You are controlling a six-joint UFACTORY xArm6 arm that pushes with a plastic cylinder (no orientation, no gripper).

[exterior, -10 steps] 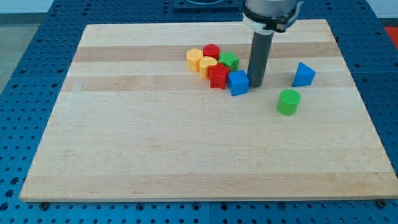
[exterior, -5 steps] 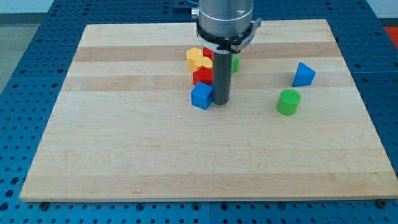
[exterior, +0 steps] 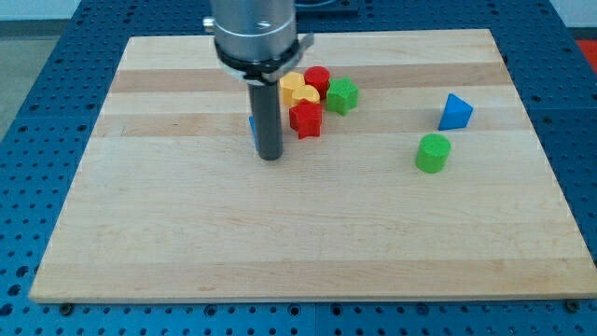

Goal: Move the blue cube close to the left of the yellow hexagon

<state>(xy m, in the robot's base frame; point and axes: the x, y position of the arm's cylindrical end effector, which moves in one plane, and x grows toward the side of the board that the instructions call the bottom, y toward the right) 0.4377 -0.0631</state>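
The dark rod comes down at the view's centre left, and my tip (exterior: pixel 270 157) rests on the wooden board (exterior: pixel 187 233). The blue cube (exterior: pixel 252 130) is almost wholly hidden behind the rod; only a thin blue sliver shows at the rod's left edge. The yellow hexagon (exterior: pixel 288 83) sits just right of the rod, partly covered by it, at the left end of a small cluster. The blue cube lies to the lower left of the hexagon, close to it.
The cluster also holds a yellow heart-like block (exterior: pixel 305 93), a red cylinder (exterior: pixel 318 77), a red star-like block (exterior: pixel 305 119) and a green block (exterior: pixel 342 94). A blue triangular block (exterior: pixel 455 112) and a green cylinder (exterior: pixel 433 152) stand apart at the right.
My tip has swept left, pushing the blue cube from the cluster's right side, past the red star, to the hexagon's lower left. The cluster blocks shifted slightly.
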